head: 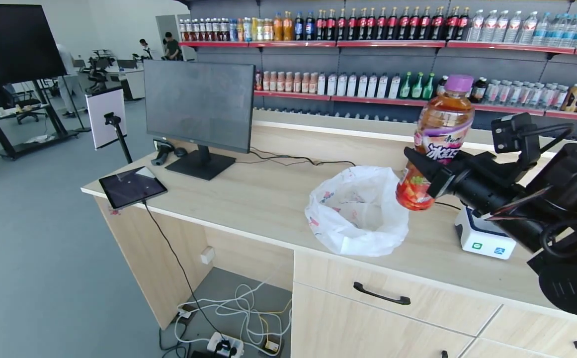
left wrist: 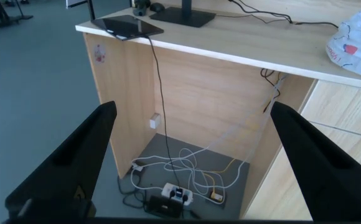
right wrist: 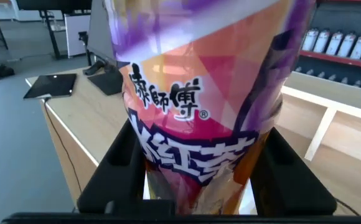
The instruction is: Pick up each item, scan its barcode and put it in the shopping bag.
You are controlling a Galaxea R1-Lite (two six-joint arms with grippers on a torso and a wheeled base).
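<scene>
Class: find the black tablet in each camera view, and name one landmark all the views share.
Head view: tablet on the counter's left corner.
Left wrist view: tablet on that corner, above the floor cables.
Right wrist view: tablet beyond the bottle.
Shared landmark: monitor stand.

A dark monitor (head: pixel 199 104) and a tablet (head: pixel 132 186) sit on the wooden counter (head: pixel 268 196), drink shelves (head: pixel 387 44) behind.

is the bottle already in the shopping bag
No, the right claw holds the bottle in the air beside the shopping bag, which sits on the counter.
</scene>
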